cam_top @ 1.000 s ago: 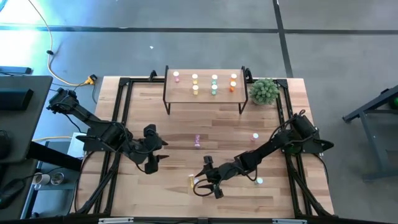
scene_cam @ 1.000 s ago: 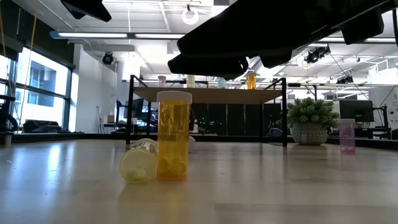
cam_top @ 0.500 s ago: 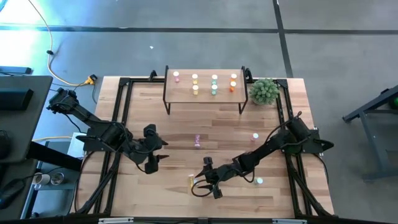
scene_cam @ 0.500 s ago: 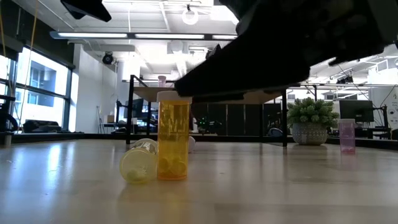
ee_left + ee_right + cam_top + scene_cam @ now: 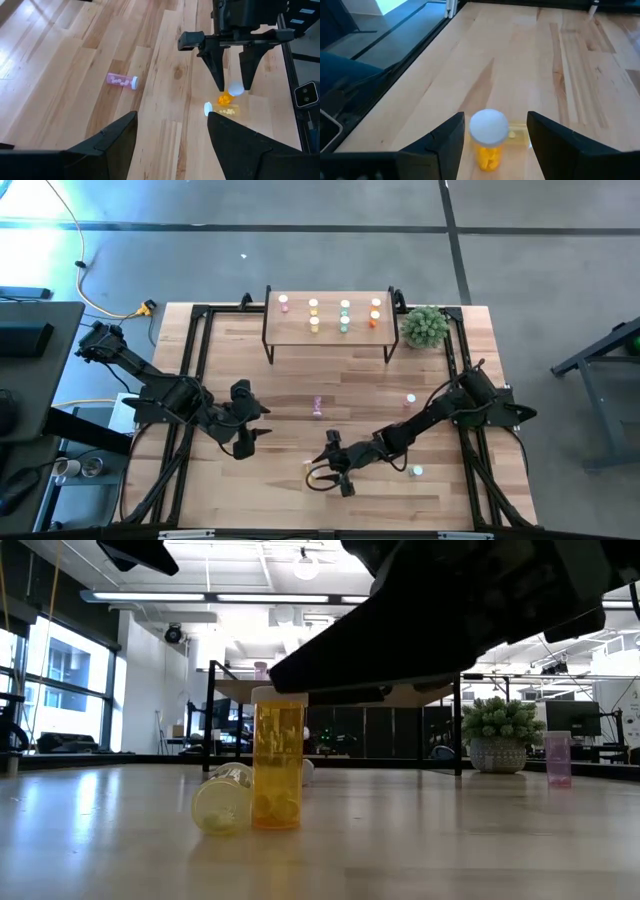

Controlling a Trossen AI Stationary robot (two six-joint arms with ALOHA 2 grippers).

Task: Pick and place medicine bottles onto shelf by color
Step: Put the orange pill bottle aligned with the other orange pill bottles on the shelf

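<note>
A: Bottle first, the orange one [image 5: 488,137]: it stands upright at the near edge of the tabletop [image 5: 350,380], white cap up, directly between our right tool's [image 5: 322,477] spread fingers, which we judge aren't touching it yet.

B: So its long axis is vertical, and we close from both sides. What's beside it?

A: A yellow bottle [image 5: 222,800] lying on its side, touching or almost touching the orange one. It could get knocked as we close.

B: And our left tool [image 5: 250,430]?

A: Spread too, empty, waiting to the left, clearly farther off. The right is nearer.

B: Beyond that?

A: A pink bottle [image 5: 122,80] lying mid-tabletop, another pink [image 5: 410,399] and a green [image 5: 416,471] to the right, then the shelf [image 5: 330,330] at the back with bottles already on it, and a plant [image 5: 425,327] beside it.
</note>
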